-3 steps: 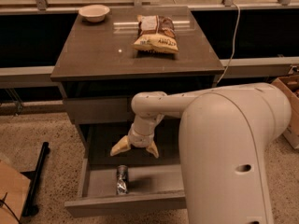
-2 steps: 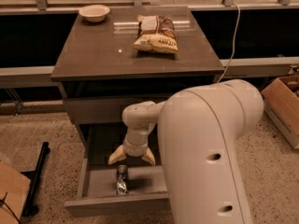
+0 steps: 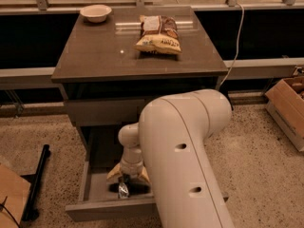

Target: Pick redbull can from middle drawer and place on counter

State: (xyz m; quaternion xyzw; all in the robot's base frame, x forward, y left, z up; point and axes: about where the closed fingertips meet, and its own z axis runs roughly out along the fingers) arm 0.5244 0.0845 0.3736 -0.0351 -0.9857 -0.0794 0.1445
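Done: middle drawer (image 3: 109, 211) stands pulled out at the 6 o'clock side of the desk (image 3: 95, 112); the arm has its reach down inside the tray
Left: can not yet gripped or lifted; the raise out of the drawer and the set-down on the counter (image 3: 99, 56) are all to come, so I judge the task under halfway
Gripper: gripper (image 3: 128, 178) low in the drawer, directly over the can, its two pale fingers spread apart and empty
Redbull can: redbull can (image 3: 123, 190) on the drawer floor near the front panel, at 6 o'clock from the gripper and just beside its fingertips; whether they touch it I cannot tell
Long axis: lying on its side, it seems, running roughly 12 to 6 o'clock; far end hidden under the gripper, so which end is the top I cannot say
Counter load: chip bag (image 3: 158, 34) toward 1 o'clock, bowl (image 3: 96, 12) at the 11 o'clock corner, bare slab nearer the front edge
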